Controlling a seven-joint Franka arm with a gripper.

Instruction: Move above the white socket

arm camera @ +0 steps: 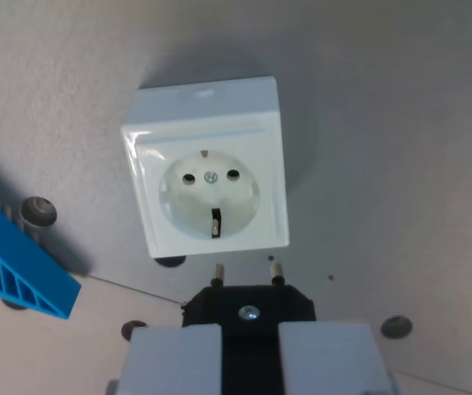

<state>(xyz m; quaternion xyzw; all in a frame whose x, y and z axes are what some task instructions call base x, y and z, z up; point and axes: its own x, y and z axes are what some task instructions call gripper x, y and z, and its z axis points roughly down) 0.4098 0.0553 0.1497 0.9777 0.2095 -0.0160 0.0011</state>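
- White socket (209,169): sits on the grey table (400,123), centre of wrist view, slightly upper-left of middle. Square housing, a bit rotated. Round recess w/ 2 pin holes, centre screw, earth clip at lower edge.
- Gripper (249,350): bottom centre. 2 light-grey fingers (174,358) closed onto a black plug (249,306), which fills the gap between them.
- Plug: 2 metal pins stick out toward the socket; tips sit just below the socket's lower edge in the view, not over the holes. Silver screw on plug face.
- Blue plastic part (18,271) w/ ribs: wrist view's left, apart from the socket.
- Several dark round holes/bolts in the table, e.g. near the blue part & lower right.
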